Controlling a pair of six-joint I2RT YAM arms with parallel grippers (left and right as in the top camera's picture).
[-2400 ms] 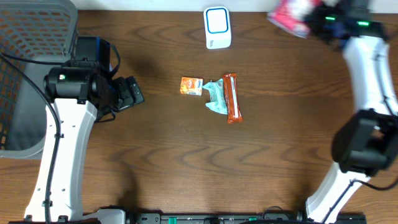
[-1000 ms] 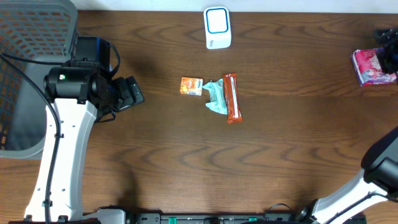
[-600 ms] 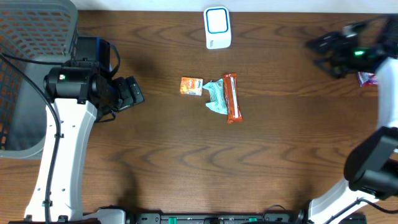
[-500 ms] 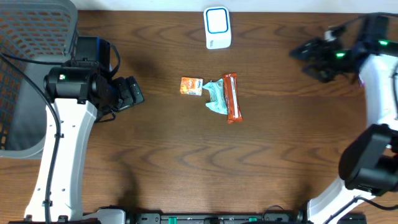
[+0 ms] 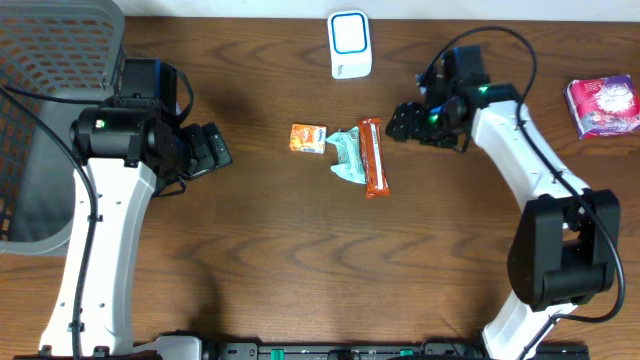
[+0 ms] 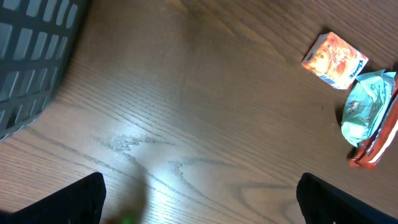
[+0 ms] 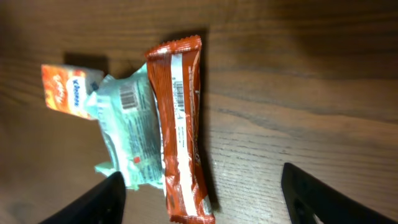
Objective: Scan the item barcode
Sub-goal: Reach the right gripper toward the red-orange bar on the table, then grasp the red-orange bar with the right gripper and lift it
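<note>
Three items lie together mid-table: an orange-red snack bar [image 5: 372,157], a teal packet [image 5: 346,156] and a small orange tissue pack [image 5: 308,138]. My right gripper [image 5: 405,124] hovers just right of the bar's top end, open and holding nothing. In the right wrist view the snack bar [image 7: 181,124] shows a barcode [image 7: 180,90], and the teal packet [image 7: 130,130] lies against its left side; my right gripper [image 7: 205,208] straddles the bar's lower end from above. My left gripper [image 5: 215,148] stands open, well left of the items. The white scanner [image 5: 350,44] stands at the table's back edge.
A pink packet [image 5: 602,105] lies at the far right edge of the table. A grey mesh basket [image 5: 50,60] fills the back left corner, and its wall [image 6: 31,56] shows in the left wrist view. The left gripper [image 6: 205,211] is over bare wood.
My right arm has swung left from the far right edge to just beside the snack bar. The pink packet now lies alone at the right edge. The left arm has not moved.
</note>
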